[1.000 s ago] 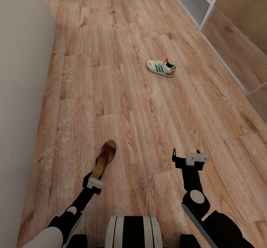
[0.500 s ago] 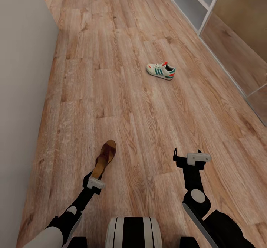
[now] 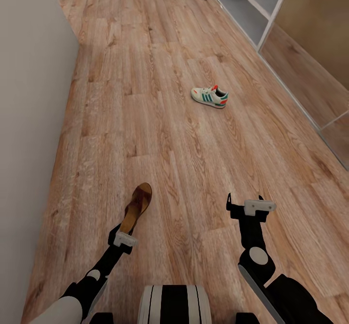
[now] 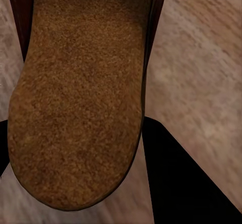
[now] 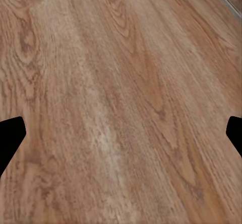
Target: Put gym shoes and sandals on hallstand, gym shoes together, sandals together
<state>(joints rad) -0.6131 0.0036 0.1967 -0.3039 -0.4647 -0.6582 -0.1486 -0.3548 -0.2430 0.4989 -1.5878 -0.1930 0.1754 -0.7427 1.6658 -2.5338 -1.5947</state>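
Left hand [image 3: 127,232] clamped on a dark brown leather sandal [image 3: 136,206] with tan sole, right hand [image 3: 245,206] spread wide and empty, cream-white gym shoe [image 3: 209,96] with green stripes and orange-red heel lying on the wood-plank corridor floor [image 3: 160,135] ahead, pale grey hallstand [image 3: 252,4] at far right.

Brown sandal [image 3: 137,207]; white, seemingly green-striped gym shoe [image 3: 209,96]

A gym shoe [image 3: 210,96] lies on the corridor floor [image 3: 145,120] ahead, right of centre. The hallstand [image 3: 252,8] stands beyond it at the far right. Nearer, at the left, a sandal [image 3: 136,206] juts forward from the left end effector [image 3: 124,236] (held above the floor).
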